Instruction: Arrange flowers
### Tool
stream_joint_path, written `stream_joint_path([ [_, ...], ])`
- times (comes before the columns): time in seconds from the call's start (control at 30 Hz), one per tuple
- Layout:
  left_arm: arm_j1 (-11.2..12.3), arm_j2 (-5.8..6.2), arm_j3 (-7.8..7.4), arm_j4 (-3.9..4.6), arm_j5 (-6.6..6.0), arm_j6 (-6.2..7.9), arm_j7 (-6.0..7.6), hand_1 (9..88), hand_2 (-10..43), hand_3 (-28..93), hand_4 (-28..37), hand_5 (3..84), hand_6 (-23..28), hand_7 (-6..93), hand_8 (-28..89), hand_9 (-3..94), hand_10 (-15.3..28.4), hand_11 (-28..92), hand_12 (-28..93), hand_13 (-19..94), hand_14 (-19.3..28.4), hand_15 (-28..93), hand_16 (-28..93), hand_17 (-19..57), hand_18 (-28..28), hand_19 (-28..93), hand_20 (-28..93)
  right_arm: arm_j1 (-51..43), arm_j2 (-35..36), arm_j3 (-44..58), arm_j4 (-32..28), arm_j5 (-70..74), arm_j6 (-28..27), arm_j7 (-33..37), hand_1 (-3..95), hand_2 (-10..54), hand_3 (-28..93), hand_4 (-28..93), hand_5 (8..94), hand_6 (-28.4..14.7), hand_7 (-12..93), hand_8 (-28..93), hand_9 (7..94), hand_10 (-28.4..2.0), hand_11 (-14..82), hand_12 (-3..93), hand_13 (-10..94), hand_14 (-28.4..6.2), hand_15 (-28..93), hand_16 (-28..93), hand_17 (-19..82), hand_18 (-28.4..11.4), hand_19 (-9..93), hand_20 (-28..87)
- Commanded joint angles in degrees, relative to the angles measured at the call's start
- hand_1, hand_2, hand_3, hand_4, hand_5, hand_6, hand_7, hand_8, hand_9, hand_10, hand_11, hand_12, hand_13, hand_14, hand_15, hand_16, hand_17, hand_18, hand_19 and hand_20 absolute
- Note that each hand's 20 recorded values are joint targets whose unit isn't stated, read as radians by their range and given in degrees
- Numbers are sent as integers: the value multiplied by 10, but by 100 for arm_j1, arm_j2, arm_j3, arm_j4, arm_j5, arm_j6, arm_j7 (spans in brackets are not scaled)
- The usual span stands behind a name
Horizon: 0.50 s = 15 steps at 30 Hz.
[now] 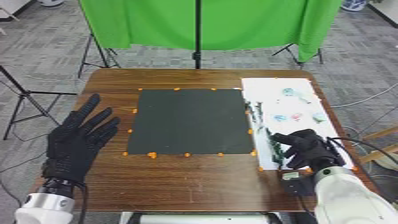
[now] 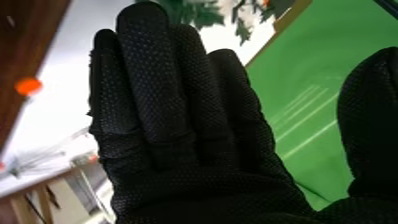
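From here I can see the right hand [image 1: 311, 150] at the near part of the white sheet [image 1: 265, 86], its fingers closing, with pale flowers [image 1: 281, 118] lying farther up that sheet, and the left hand [image 1: 73, 145] spread open beside the black mat [image 1: 191, 121].

Pale blue and pink flowers [image 1: 280, 118] lie on a white sheet [image 1: 265, 89], green leafy stems [image 1: 258, 112] near its left edge.

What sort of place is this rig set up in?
Probably a lab or a workshop used for robot trials: a green cloth hangs behind the table, a tripod stands beside it, and orange dots edge the black mat.
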Motion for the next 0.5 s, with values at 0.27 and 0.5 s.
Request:
stream_joint_path([
  [0.27,2,3,-8,20,9,-83,-49,208,63,741,-279,259,41,136,-99,227,168,163,131,140,225,265,6,-187,235,373,100,1269,196,-1421,338,-2105,-1058,1227,249,-36,655,-199,601,-80,154,-113,730,-197,248,154,725,-158,562,108,490,-202,925,-186],
  [0.5,30,0,-41,-17,0,-35,-52,208,63,741,-278,259,41,136,-100,228,168,165,132,141,226,265,5,-187,236,375,95,1774,213,-2182,593,-2470,-1498,1616,259,-39,649,-199,621,-79,153,-110,747,-192,248,155,747,-146,553,111,522,-185,932,-222],
])
